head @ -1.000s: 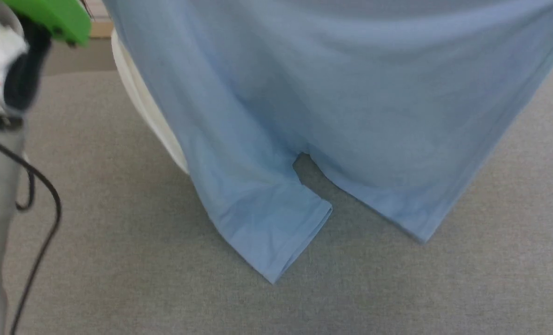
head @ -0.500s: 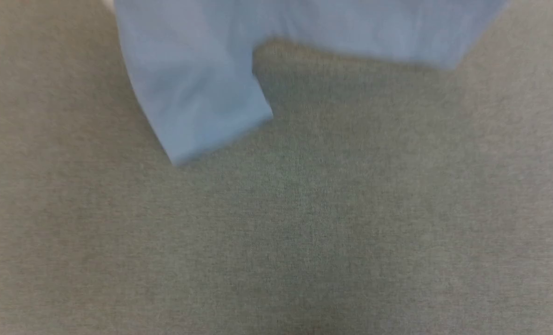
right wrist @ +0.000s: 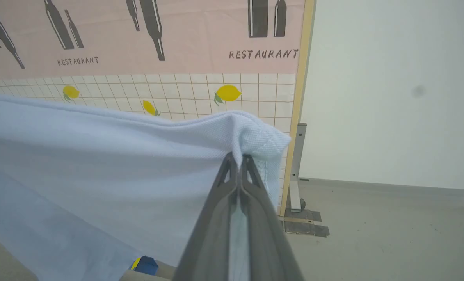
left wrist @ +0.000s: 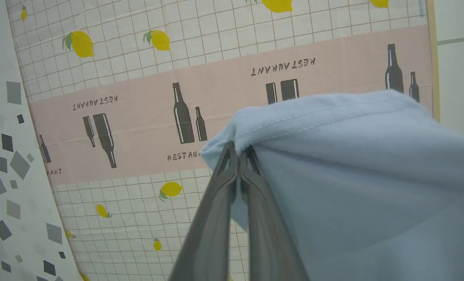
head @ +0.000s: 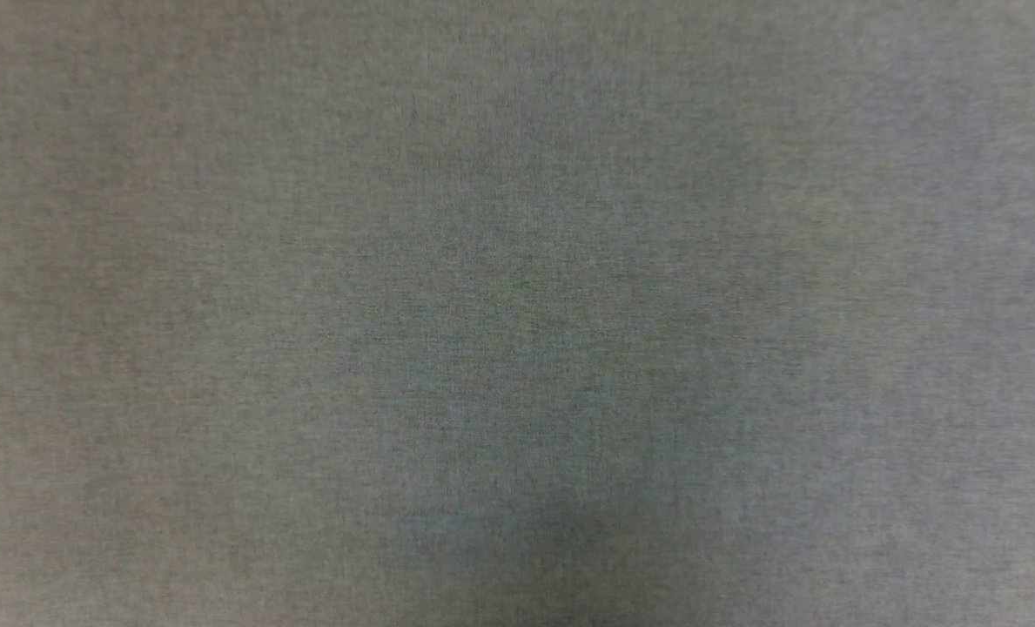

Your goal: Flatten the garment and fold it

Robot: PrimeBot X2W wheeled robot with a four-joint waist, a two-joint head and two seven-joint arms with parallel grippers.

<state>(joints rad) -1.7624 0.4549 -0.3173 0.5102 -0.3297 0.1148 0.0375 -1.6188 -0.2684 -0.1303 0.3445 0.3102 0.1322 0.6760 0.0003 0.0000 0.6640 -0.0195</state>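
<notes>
**1. Left claw** [left wrist: 239, 153]
The 2 dark fingers [left wrist: 216, 218] are pressed together at the tips. They pinch a stitched hem corner of the garment [left wrist: 352, 175]. The light blue knit bunches over the fingertips, then spreads toward the right and bottom of the left wrist view.

**2. Right claw** [right wrist: 239, 158]
The 2 fingers are closed tip to tip on a second stitched corner of the garment. From this pinch the cloth runs to the left edge of the right wrist view. Its top edge sags slightly, and a smoother layer hangs below it.

**3. Garment position**
The garment hangs in the air, gripped by both claws at 2 corners.

**4. Surroundings**
- Behind the cloth stands a printed panel [left wrist: 138, 117]. It has a pink band with dark bottles and the word RESTAURANT, with a white grid and yellow lemons above and below the band.
- A second panel [left wrist: 5, 156], patterned with grey squares, adjoins it at the left of the left wrist view.
- To the right of the printed panel are a metal foot [right wrist: 297, 164], a plain pale wall [right wrist: 392, 97] and a grey floor [right wrist: 392, 226].
- A small blue and yellow object [right wrist: 146, 265] shows below the cloth. It cannot be identified.
- The head view shows a grey woven surface [head: 517, 313], probably the counter top. The picture is soft.
</notes>
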